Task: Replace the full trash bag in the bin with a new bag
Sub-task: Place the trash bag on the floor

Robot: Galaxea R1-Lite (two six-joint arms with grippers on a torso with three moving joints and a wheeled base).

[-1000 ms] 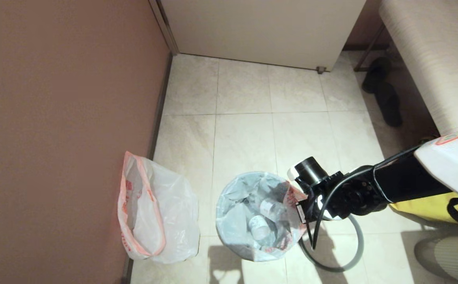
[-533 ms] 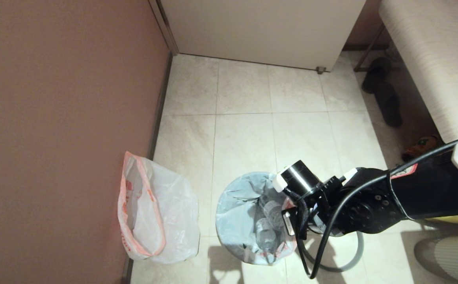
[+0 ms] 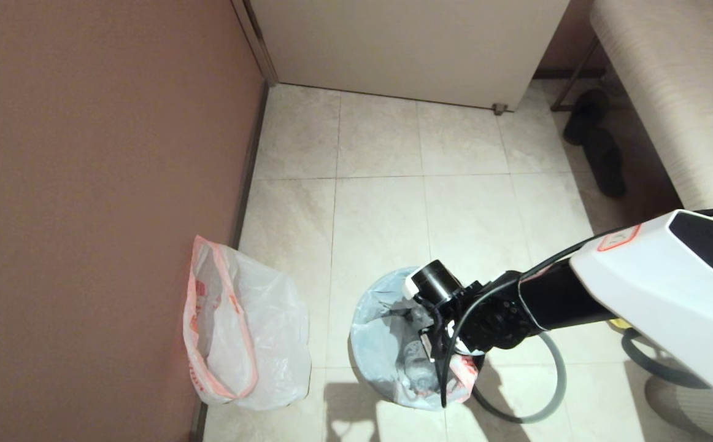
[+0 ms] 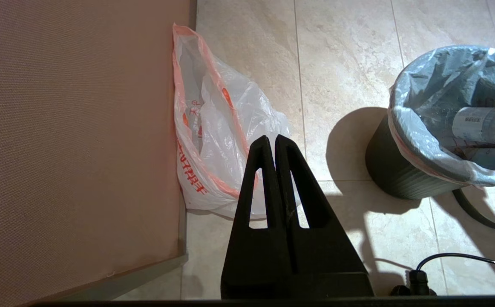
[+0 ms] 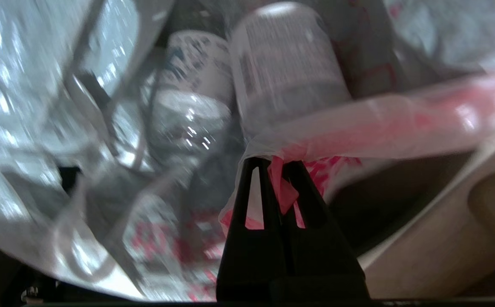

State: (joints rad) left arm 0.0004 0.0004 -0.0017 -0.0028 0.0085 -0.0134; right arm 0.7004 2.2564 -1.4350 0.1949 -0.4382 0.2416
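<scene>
The right gripper [image 5: 276, 164], clamped on the pink rim band of the full trash bag [image 3: 387, 362], sat at the bin's [image 4: 394, 172] rim; the load lay in the bin, off to the left of it, so the pull looked to be sideways. The left gripper [image 4: 275, 143] sat closed, nearer the one new bag [image 3: 252, 331]. Two bags, one bin.

My right arm [image 3: 657, 294]: forearm shell glossy white, with a small red-outlined label near its upper edge. Wrist section [image 3: 497, 316] black. A short black cylinder with a white end cap [image 3: 433, 283] sits on the wrist. Black cables [image 3: 454, 344] loop along it. Right gripper [image 5: 278, 164] fingers matte black, tapered wedges, each with a long triangular cut-out. Left gripper [image 4: 275, 143] is built the same: black, tapered, slotted.
</scene>
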